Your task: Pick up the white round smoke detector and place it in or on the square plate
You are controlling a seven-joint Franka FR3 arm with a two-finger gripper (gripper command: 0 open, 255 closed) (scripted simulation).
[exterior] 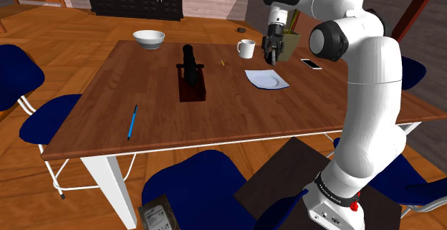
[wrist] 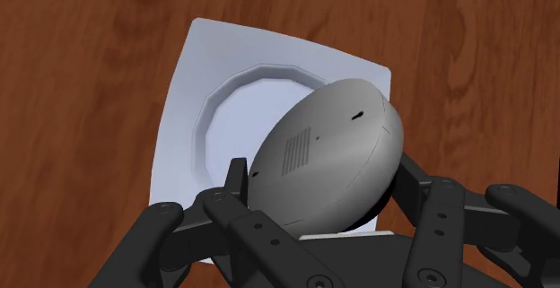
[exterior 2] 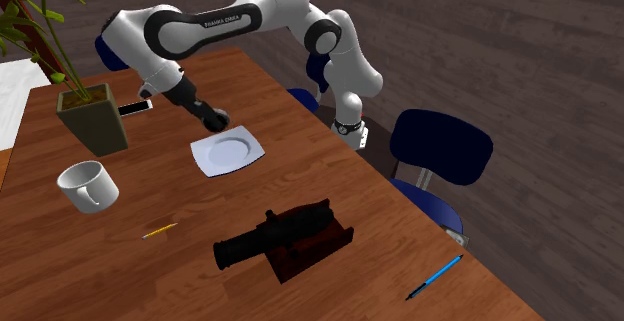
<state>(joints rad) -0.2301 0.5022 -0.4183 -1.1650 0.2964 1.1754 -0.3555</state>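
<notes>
A grey-white round smoke detector [wrist: 328, 152] with a small vent grille is clasped between my black fingers, tilted on its edge. My gripper [wrist: 319, 177] is shut on it and hangs just above the white square plate [wrist: 184, 89], over the plate's round well. In the shoulder view the gripper [exterior: 272, 53] points down a little beyond the plate [exterior: 266, 79] on the wooden table. The second exterior view shows the gripper [exterior 2: 215, 121] at the plate's [exterior 2: 228, 153] far corner.
A white mug [exterior: 246, 48] and a potted plant [exterior 2: 92, 117] stand close to the plate, with a phone [exterior: 311, 64] behind. A black cannon on a dark base [exterior: 191, 71] sits mid-table. Farther off are a bowl [exterior: 148, 39], a blue pen [exterior: 132, 121] and blue chairs [exterior 2: 440, 149].
</notes>
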